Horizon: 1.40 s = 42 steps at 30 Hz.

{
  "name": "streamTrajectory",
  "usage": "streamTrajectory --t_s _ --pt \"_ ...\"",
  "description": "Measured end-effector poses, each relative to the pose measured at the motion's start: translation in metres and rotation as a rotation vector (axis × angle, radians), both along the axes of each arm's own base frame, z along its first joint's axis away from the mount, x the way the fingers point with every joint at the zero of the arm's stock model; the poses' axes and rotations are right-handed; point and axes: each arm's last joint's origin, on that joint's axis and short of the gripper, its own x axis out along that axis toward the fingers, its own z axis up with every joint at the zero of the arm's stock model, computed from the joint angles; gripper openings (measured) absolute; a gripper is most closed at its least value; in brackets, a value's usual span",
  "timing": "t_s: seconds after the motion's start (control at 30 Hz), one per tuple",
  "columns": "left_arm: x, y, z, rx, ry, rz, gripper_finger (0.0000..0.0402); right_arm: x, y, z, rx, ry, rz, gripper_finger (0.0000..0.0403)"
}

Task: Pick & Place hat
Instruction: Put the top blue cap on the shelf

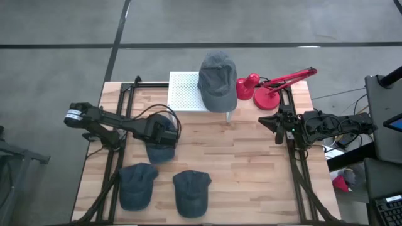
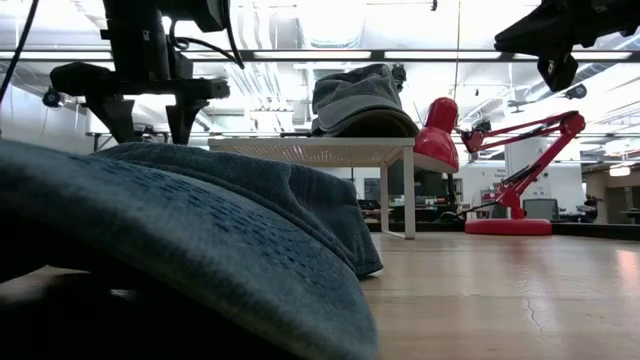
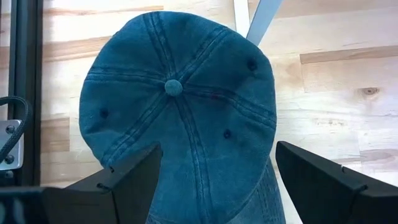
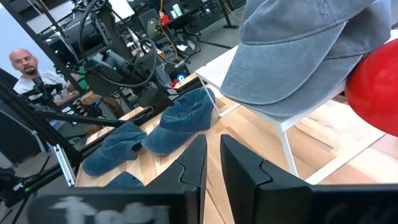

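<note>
A blue denim hat (image 3: pixel 180 112) lies crown up on the wooden table, left of the middle (image 1: pixel 161 152). My left gripper (image 1: pixel 160 139) hangs over it, pointing steeply down and open. Its two fingers (image 3: pixel 127 180) stand on either side of the crown, close above it (image 2: pixel 148 125), and no touch shows. Two stacked grey-blue hats rest on a white perforated stand (image 1: pixel 184 92) at the far middle. My right gripper (image 1: pixel 269 120) waits at the table's right side, shut, with nothing between its fingers (image 4: pixel 213 155).
Two more blue hats (image 1: pixel 137 185) (image 1: pixel 191 191) lie near the front edge. A red desk lamp (image 1: pixel 267 88) stands at the far right beside the stand. Bare wood lies between the two arms. A person (image 4: pixel 25 62) shows beyond the table's left side.
</note>
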Motion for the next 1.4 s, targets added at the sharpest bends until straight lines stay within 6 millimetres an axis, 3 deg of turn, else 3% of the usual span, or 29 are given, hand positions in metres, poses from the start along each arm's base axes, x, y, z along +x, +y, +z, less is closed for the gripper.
streamTrajectory --t_s 0.23,0.57,1.23,1.4 --pt "0.0003 -0.0001 -0.0002 -0.007 -0.007 0.011 0.0323 0.0 0.0 0.0 0.003 -0.001 -0.001 0.0045" --pt "0.0027 -0.0003 -0.0002 -0.006 -0.034 0.011 0.0397 0.0 0.0 0.0 0.006 -0.002 -0.001 0.0044" --pt "0.0078 0.0005 0.0002 0.015 -0.138 0.107 0.0396 0.0001 0.0 0.0 0.007 -0.002 -0.001 0.0044" --pt "0.0081 0.0029 -0.0079 0.013 -0.147 0.121 0.0396 0.0001 0.0 0.0 0.007 -0.002 -0.001 0.0043"
